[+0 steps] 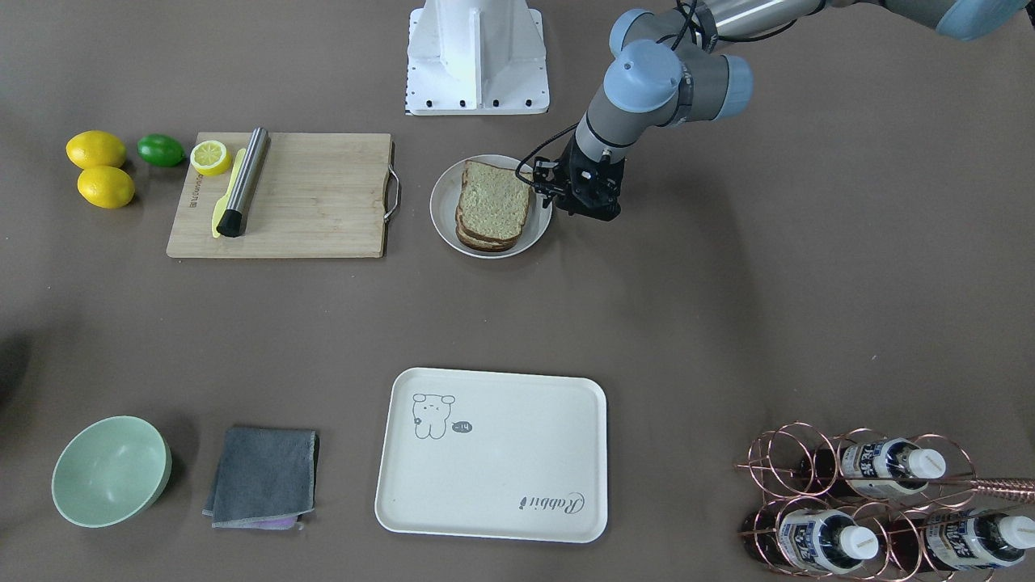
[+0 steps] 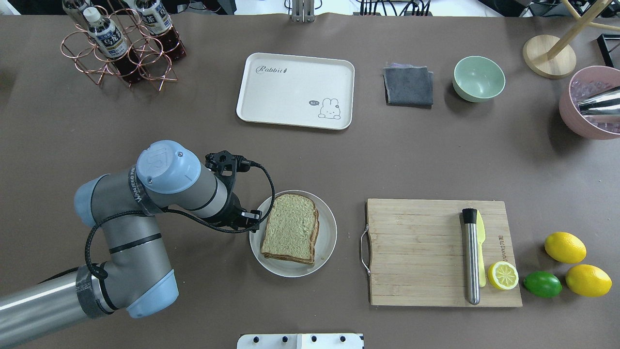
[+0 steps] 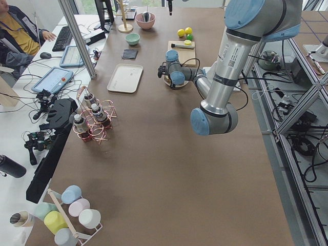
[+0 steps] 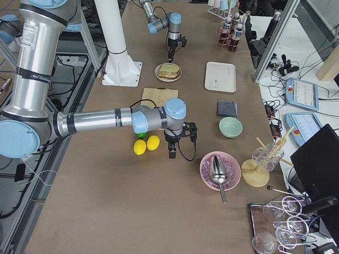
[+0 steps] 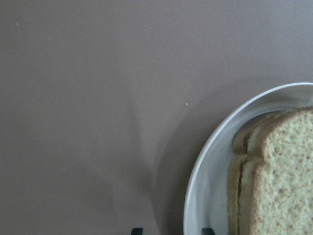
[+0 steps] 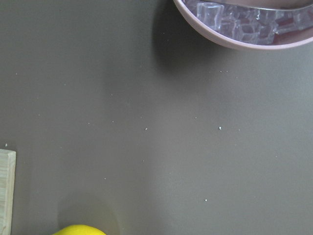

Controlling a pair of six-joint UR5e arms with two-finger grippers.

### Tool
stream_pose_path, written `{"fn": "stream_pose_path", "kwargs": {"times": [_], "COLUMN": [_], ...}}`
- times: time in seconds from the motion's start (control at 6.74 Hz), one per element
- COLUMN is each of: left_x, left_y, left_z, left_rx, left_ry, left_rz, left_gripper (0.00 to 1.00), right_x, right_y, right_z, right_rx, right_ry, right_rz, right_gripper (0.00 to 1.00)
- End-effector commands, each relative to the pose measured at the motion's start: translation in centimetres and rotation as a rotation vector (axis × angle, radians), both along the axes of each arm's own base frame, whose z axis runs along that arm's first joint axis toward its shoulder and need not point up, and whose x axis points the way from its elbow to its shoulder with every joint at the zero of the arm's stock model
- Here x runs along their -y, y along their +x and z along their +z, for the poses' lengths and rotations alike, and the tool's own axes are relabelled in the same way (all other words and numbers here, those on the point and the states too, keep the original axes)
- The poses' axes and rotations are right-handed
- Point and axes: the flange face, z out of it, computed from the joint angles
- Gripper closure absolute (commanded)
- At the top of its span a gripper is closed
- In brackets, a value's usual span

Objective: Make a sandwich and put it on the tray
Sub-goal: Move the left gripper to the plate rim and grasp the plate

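The sandwich (image 2: 289,228) is a stack of tan bread slices with dark crust on a round white plate (image 2: 327,242); no egg shows between the slices. It also shows in the front view (image 1: 493,202) and the left wrist view (image 5: 274,181). My left gripper (image 2: 242,218) hangs just beside the plate's rim on the robot's left, open and empty; its fingertips (image 5: 137,230) stand apart over the rim. The cream-white tray (image 2: 290,92) lies bare at the far side. My right gripper (image 4: 171,152) hovers near the lemons; I cannot tell whether it is open or shut.
A wooden cutting board (image 2: 416,252) with a steel muddler and a yellow knife lies right of the plate. Lemons (image 2: 564,247) and a lime sit beyond it. A bottle rack (image 2: 121,48), a grey cloth (image 2: 408,86), a green bowl (image 2: 478,78) and a pink ice bowl (image 2: 581,116) line the far side.
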Motion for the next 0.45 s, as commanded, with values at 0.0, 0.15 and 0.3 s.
{"fn": "stream_pose_path", "kwargs": {"times": [0.0, 0.15, 0.3], "left_x": [0.18, 0.32, 0.32], "left_y": [1.28, 1.54, 1.54], "left_z": [-0.10, 0.28, 0.27], "left_rx": [-0.042, -0.034, -0.035], "left_ry": [-0.016, -0.019, -0.020], "left_rz": [-0.015, -0.016, -0.017], "left_gripper": [0.50, 0.51, 0.56], "right_x": [-0.05, -0.12, -0.14], "right_y": [0.00, 0.05, 0.03], "right_z": [-0.04, 0.00, -0.02], "right_rx": [0.010, 0.014, 0.017], "right_ry": [-0.003, -0.007, -0.008], "right_rz": [-0.001, 0.000, -0.001], "right_gripper": [0.00, 0.00, 0.00]}}
